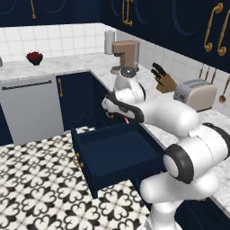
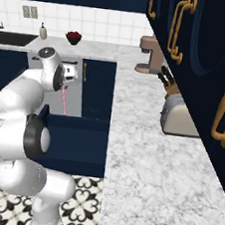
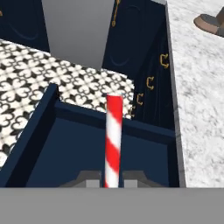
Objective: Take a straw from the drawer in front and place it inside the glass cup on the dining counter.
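Looking at the left base view, you see the arm rise from the lower right, bend at its big dark elbow joint and reach forward and down over the open drawer (image 1: 117,155). One drawer stands pulled out over the patterned floor (image 1: 36,188), with one small gold handle at its front. A sliver of the straw (image 1: 127,120) shows pink just under the wrist, at the drawer's back edge. On the marble surface (image 1: 157,130) behind the arm you can count one coffee machine (image 1: 126,55), one knife block (image 1: 163,79) and one toaster (image 1: 196,93); one dark red bowl (image 1: 34,57) sits farther along it.

In the right base view the arm comes up from the lower left and its wrist is turned downward above the drawer. One straw hangs below it, nearly upright, its lower end just above the drawer's far wall.

In the hand view your tool (image 3: 111,183) is nearly shut, both dark fingertips (image 3: 89,180) pressed in on the single red-and-white straw, which runs straight up between them over the drawer's dark interior.
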Tool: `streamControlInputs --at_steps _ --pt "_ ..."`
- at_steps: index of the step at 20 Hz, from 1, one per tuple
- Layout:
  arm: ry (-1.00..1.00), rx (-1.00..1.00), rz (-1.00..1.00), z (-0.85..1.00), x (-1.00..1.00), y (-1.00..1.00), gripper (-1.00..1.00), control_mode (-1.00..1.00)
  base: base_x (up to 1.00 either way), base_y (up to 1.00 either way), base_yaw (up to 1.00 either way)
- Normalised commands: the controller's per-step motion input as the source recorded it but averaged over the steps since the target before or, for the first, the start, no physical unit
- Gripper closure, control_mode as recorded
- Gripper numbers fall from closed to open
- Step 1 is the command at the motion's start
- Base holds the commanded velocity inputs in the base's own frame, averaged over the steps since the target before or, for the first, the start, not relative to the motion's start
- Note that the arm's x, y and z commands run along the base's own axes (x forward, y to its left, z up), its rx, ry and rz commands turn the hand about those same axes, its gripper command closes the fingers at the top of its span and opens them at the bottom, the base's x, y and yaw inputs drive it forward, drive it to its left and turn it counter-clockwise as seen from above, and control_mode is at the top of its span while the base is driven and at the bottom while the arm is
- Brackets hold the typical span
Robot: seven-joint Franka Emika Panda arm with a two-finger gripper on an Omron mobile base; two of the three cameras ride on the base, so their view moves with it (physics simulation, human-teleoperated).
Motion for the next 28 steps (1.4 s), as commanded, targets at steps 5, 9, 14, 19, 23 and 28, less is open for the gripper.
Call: streamControlInputs --at_steps 5,9,14,19,23,28 --pt "-0.09 0.00 0.00 0.15 -0.48 -0.08 1.00 -1.00 0.00 0.00 0.00" --pt "0.00 0.00 0.00 0.01 -0.09 -0.07 1.00 -1.00 0.00 0.00 0.00" --pt "0.00 0.00 0.00 0.01 -0.07 -0.01 1.00 1.00 -0.73 0.00 0.00" --pt "0.00 0.00 0.00 0.00 0.00 0.00 1.00 1.00 -0.96 0.18 0.32" --pt "0.00 0.00 0.00 0.00 0.00 0.00 1.00 1.00 -0.32 0.50 0.72" --pt "0.00 0.00 0.00 0.00 0.00 0.00 1.00 1.00 0.01 0.64 0.79"
